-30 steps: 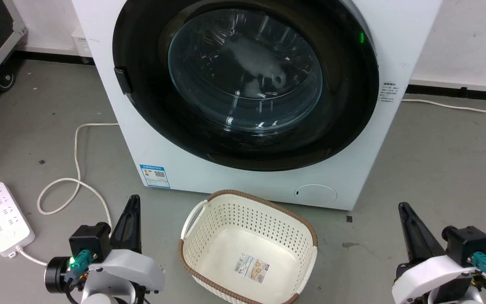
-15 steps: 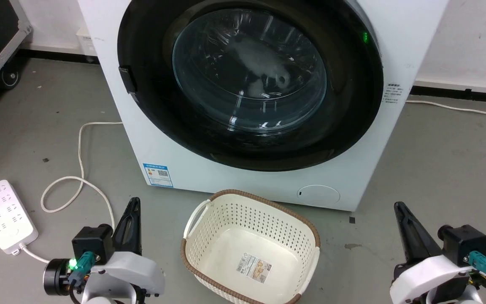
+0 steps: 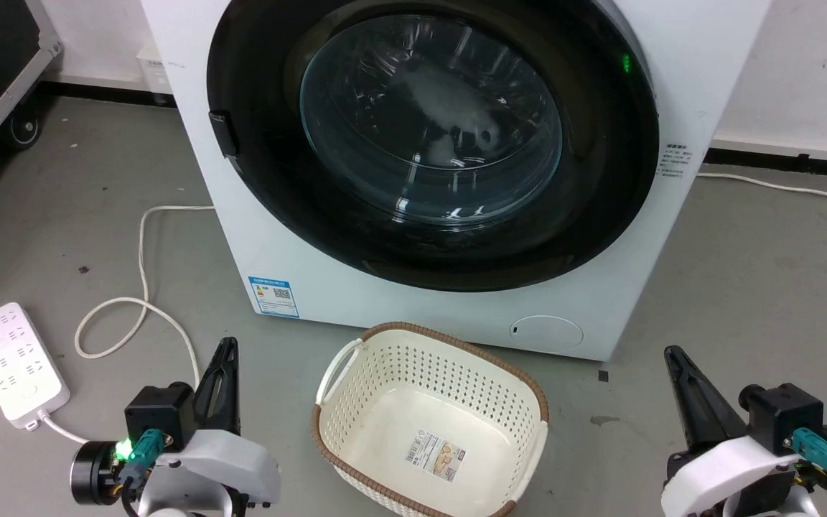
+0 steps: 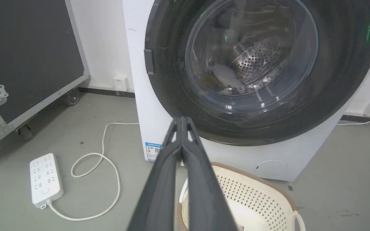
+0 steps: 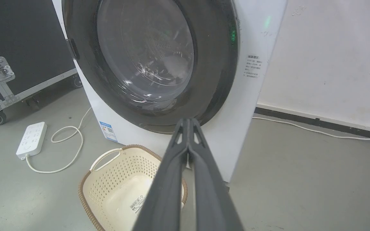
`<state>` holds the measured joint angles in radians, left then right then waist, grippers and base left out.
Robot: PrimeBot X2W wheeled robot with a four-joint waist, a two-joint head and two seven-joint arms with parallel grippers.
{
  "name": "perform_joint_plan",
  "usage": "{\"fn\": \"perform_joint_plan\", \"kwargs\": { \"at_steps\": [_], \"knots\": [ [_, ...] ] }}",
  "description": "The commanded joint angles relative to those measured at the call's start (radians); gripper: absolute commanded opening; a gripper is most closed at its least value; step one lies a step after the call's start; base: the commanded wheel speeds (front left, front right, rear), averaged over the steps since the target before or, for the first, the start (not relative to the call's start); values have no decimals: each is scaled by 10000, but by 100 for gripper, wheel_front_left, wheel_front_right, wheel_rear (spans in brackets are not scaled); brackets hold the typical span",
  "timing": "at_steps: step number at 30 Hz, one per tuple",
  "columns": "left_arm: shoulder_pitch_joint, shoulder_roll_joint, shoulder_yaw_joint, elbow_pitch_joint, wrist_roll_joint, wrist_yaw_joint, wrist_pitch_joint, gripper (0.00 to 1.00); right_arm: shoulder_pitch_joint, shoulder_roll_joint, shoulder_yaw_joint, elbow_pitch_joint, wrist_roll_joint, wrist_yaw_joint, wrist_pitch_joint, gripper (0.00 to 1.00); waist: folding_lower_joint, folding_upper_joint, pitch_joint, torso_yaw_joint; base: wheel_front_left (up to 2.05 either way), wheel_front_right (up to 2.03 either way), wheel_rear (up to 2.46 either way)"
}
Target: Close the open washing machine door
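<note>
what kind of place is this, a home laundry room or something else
Probably a lab or workshop, not a home: a bare grey floor, a wheeled black equipment case, and a power strip lying loose beside the washing machine.

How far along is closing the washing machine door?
Done, apparently: the washing machine door sits flush against the washing machine. In hand: nothing; the left pincer and right pincer are shut, low, clear of it. Left: nothing visible.
</note>
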<state>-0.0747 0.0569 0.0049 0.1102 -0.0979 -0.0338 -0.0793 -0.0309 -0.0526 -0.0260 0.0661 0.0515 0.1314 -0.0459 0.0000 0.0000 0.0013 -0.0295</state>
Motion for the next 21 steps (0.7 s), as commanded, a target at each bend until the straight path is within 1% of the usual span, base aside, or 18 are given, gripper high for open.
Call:
{"fn": "perform_joint_plan", "kwargs": {
  "at_steps": [1,21],
  "knots": [
    [197,-10,-18,-98,135,49,44,0,146,16,27,-97,-98,-5,17,0,0,0,0,10,0,0,0],
    [457,-37,-33,-572,533,185,397,0,223,20,137,-363,-295,-6,226,0,0,0,-6,144,0,0,0]
  ]
}}
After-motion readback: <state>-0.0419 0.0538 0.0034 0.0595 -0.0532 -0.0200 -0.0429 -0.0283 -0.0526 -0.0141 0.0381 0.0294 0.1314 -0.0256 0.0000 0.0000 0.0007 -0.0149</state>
